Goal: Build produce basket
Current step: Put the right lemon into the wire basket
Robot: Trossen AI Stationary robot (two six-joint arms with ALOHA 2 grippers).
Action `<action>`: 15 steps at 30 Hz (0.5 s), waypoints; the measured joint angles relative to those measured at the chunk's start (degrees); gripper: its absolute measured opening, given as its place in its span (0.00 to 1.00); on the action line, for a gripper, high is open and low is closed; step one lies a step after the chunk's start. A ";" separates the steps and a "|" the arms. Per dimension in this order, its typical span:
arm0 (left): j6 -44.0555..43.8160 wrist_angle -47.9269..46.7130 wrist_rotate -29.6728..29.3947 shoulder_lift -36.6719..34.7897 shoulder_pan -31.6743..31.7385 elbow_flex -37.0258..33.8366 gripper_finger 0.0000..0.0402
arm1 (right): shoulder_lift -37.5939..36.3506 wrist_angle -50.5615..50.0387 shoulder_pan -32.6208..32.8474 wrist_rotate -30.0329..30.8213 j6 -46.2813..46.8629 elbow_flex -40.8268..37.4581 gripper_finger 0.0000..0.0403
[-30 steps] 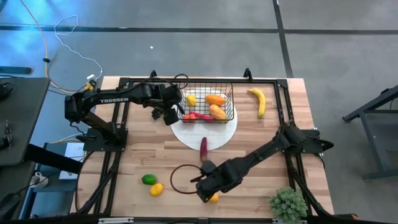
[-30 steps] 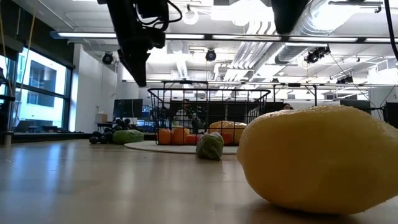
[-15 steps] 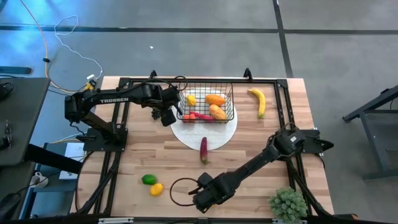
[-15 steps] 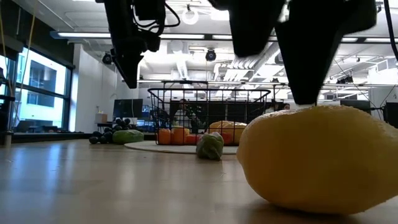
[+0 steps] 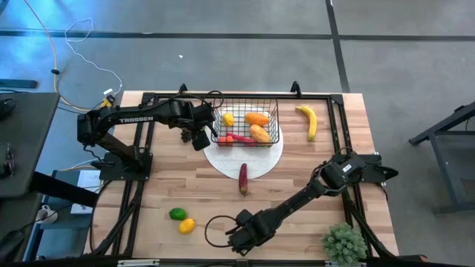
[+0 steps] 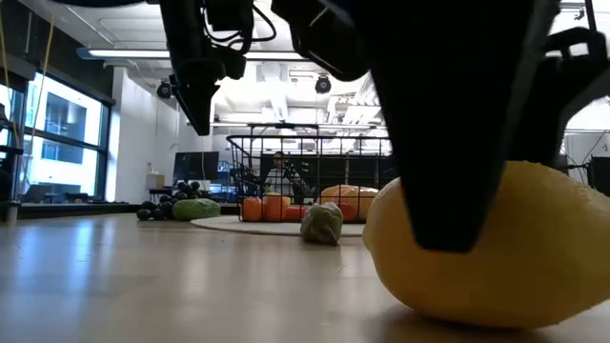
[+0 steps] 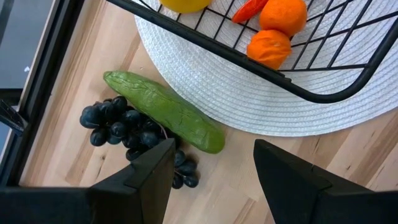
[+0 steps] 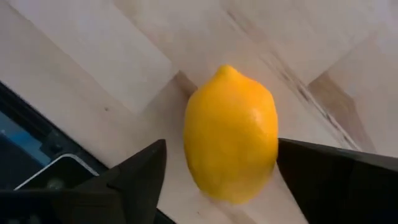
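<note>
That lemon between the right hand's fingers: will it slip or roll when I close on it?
Probably yes on both counts. The lemon is a rounded oval lying free on bare wood, so an off-centre squeeze could roll it. Its skin looks smooth and glossy, so it may squirt out. The right hand is open and straddles it across the narrow width, which should help.

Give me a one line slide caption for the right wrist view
Right gripper open, fingers straddling a yellow lemon lying on the wooden table.
</note>
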 joint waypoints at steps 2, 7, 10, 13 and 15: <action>0.00 -0.17 -0.42 0.00 -0.01 0.00 0.52 | -0.04 0.07 -0.17 -0.54 -0.02 0.00 0.62; 0.15 -0.92 -1.83 0.00 0.46 0.00 0.52 | -0.04 0.02 -1.09 -1.91 -1.52 0.00 0.38; 1.19 -1.56 -1.81 -0.32 1.67 -0.02 0.52 | -0.22 -0.14 -1.83 -1.67 -4.00 0.00 0.28; 2.48 -1.57 -1.84 -1.27 3.20 -0.02 0.52 | -0.96 -0.96 -3.11 -0.63 -6.86 0.00 0.28; 3.52 -1.62 -1.84 -1.98 4.31 -0.02 0.52 | -1.93 -1.20 -4.40 -0.40 -9.23 0.00 0.28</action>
